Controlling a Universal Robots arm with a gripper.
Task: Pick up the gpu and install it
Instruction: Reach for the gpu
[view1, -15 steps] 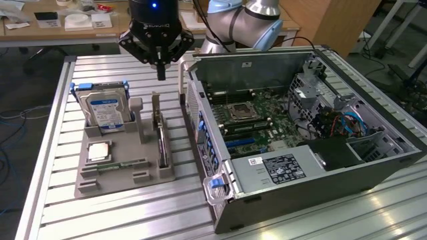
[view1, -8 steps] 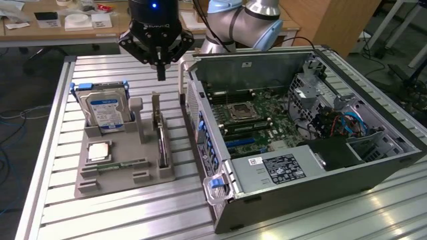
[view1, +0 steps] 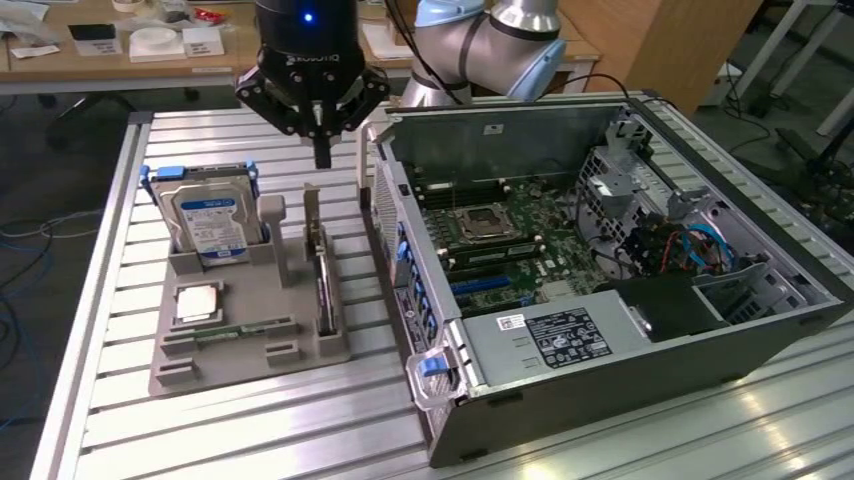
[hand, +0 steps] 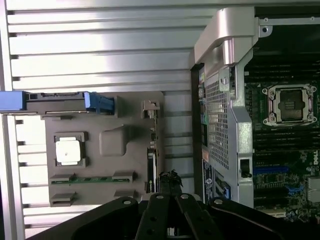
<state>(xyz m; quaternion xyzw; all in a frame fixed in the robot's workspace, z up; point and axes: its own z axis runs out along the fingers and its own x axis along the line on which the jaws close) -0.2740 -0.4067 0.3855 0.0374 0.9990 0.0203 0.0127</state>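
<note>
Zero of the install is done so far: the gpu (view1: 320, 275) stands on edge in the grey holder (view1: 174, 375) just beside the case (view1: 601, 390), not inside it. Claw (view1: 322, 150) hangs above the gpu, pinched fully together (gripping nothing). From this angle the gpu is edge-on, so its cooler and bracket are hard to make out, and the case's near wall hides part of the board.
</note>
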